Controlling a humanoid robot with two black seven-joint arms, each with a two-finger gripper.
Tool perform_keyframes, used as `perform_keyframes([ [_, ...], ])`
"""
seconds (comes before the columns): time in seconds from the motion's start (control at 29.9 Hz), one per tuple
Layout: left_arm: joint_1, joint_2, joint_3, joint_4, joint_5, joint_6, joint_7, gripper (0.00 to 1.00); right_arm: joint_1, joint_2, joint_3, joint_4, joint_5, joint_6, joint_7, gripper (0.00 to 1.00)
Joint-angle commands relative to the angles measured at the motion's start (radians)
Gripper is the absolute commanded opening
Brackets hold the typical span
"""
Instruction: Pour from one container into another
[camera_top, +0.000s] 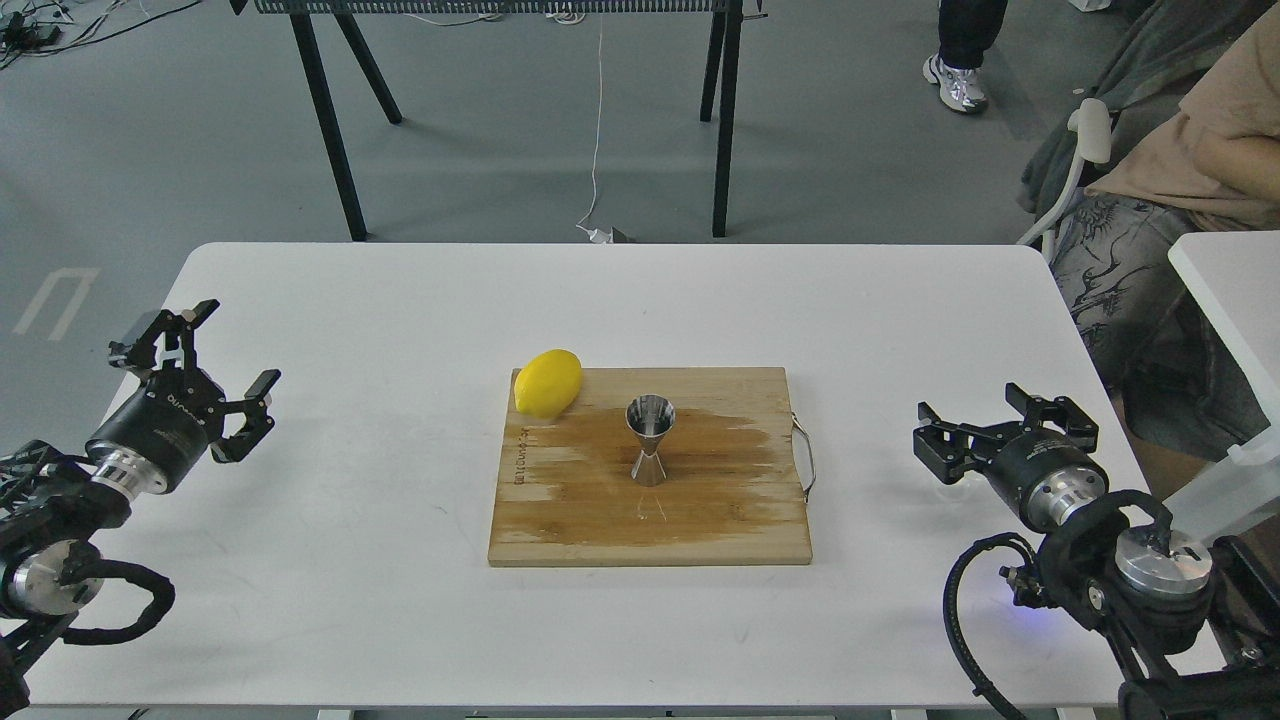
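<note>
The shiny steel jigger (649, 440) stands upright in the middle of the wooden cutting board (700, 520). My right gripper (972, 412) hovers open over the table to the right of the board, with nothing visible between its fingers. I cannot make out the clear glass cup; if it stands by that gripper, it is lost against the white table or hidden by the fingers. My left gripper (240, 342) is open and empty at the table's far left, well away from the board.
A yellow lemon (547, 382) lies on the board's back left corner. The board has a metal handle (806, 458) on its right side. A seated person (1180, 200) and another white table (1230, 290) are close at the right.
</note>
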Motion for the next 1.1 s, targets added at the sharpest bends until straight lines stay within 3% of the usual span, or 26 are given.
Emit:
perform_keyframes([
  [0.0, 0.002, 0.001, -0.001, 0.000, -0.001, 0.000, 0.000, 0.99, 0.016, -0.047, -0.002, 0.034, -0.013, 0.116, -0.041, 0.98],
  [0.1, 0.002, 0.001, -0.001, 0.000, -0.001, 0.000, 0.000, 0.99, 0.059, -0.097, -0.003, 0.014, -0.035, 0.306, -0.074, 0.98],
  [0.3, 0.002, 0.001, -0.001, -0.002, -0.001, 0.000, 0.000, 0.99, 0.110, -0.113, -0.003, -0.184, -0.069, 0.705, -0.085, 0.98],
  [0.43, 0.002, 0.001, -0.001, 0.000, -0.001, 0.000, 0.000, 0.99, 0.113, -0.111, -0.006, -0.279, -0.070, 0.720, -0.085, 0.98],
  [1.07, -0.008, -0.029, -0.007, -0.002, -0.009, 0.000, 0.000, 0.99, 0.078, -0.002, 0.005, -0.354, -0.069, 0.720, -0.047, 0.99],
])
